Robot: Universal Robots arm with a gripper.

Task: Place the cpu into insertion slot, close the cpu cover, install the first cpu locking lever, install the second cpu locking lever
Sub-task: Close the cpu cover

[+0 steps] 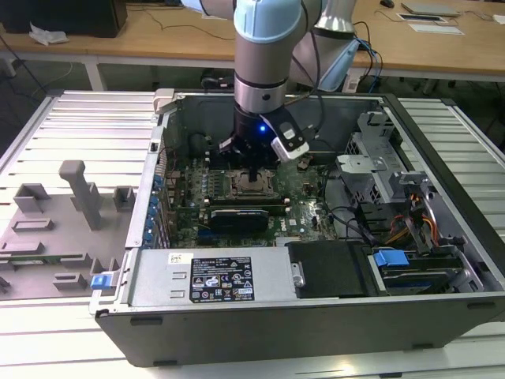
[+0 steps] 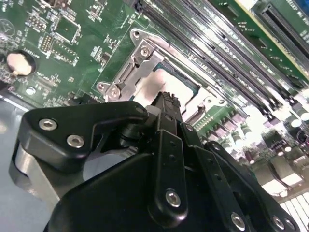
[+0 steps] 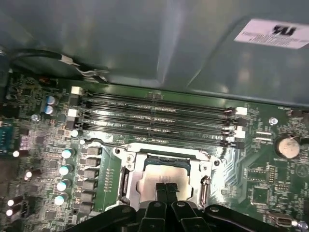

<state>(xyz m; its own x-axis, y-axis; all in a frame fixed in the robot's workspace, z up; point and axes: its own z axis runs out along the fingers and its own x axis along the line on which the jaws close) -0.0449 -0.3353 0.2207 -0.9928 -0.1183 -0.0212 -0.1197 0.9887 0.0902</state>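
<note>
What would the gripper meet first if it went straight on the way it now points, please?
Most likely the cpu, seated in the insertion slot: the gripper, shut, points straight at its silver top. Whether it already touches the top is unclear.

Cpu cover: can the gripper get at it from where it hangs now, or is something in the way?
Probably yes. The gripper, its fingers shut, hangs just above the cpu, and the cpu cover lies down around the chip with its frame bare. Nothing stands between gripper and cover in both wrist views.
</note>
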